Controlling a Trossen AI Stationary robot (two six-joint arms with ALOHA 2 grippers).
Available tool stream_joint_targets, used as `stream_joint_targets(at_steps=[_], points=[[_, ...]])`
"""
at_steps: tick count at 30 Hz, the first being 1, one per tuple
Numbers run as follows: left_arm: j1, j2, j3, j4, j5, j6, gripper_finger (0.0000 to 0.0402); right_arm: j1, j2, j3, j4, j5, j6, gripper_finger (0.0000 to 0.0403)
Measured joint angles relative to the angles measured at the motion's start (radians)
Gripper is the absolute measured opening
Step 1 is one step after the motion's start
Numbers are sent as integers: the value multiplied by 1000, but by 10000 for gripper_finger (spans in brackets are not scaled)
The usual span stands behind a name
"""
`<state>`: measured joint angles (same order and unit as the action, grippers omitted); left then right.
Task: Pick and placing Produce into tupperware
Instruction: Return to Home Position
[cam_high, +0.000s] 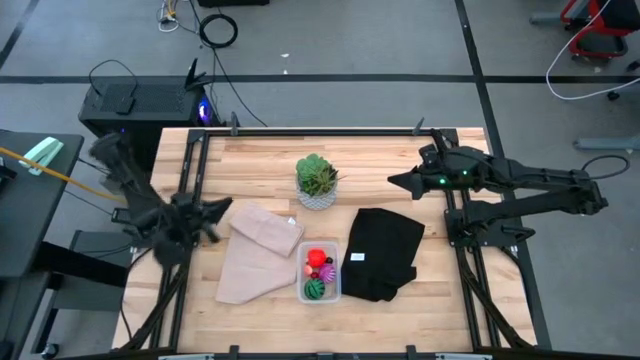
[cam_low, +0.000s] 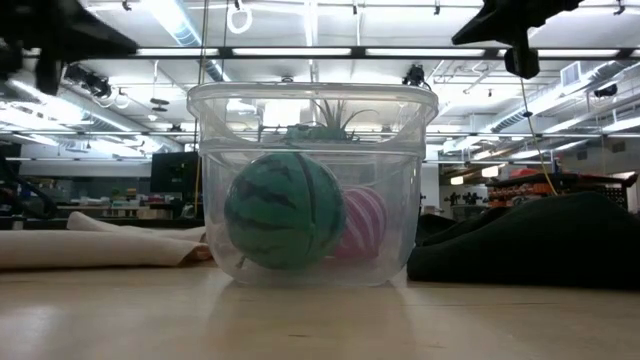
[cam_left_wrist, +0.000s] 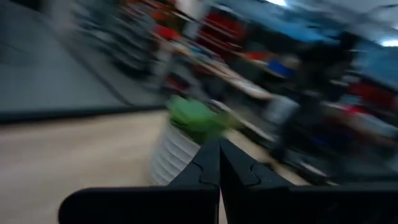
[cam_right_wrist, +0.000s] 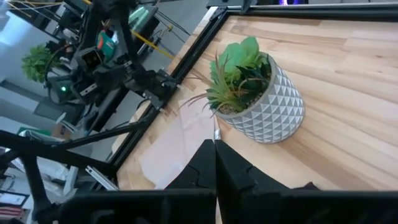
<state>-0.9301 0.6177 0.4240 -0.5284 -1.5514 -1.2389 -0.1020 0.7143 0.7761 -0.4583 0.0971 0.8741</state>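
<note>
The clear tupperware (cam_high: 319, 276) stands on the table's near middle, between a tan cloth and a black cloth. Inside it lie a dark green striped ball (cam_low: 284, 208), a magenta striped ball (cam_low: 362, 224) and a red piece (cam_high: 317, 257). My left gripper (cam_high: 222, 208) hovers over the table's left edge, left of the tan cloth, fingers shut and empty (cam_left_wrist: 219, 163). My right gripper (cam_high: 395, 180) hangs above the table right of the potted plant, shut and empty (cam_right_wrist: 215, 152).
A spiky green plant in a white pot (cam_high: 317, 182) stands at the table's far middle. The tan cloth (cam_high: 257, 250) lies left of the container, the black cloth (cam_high: 384, 251) right of it. Bare wood (cam_high: 260, 160) lies along the far edge.
</note>
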Motion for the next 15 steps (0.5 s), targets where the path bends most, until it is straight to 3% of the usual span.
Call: stream_joint_targets(at_steps=[7,13,15], points=[[466,217,8,639,121,621,0,0,1,0,6,0,-11,0],[648,445,122,707,174,819,0,0,0,0,11,0,-15,0],[715,526,182,706,317,859,0,0,0,0,11,0,-21,0]])
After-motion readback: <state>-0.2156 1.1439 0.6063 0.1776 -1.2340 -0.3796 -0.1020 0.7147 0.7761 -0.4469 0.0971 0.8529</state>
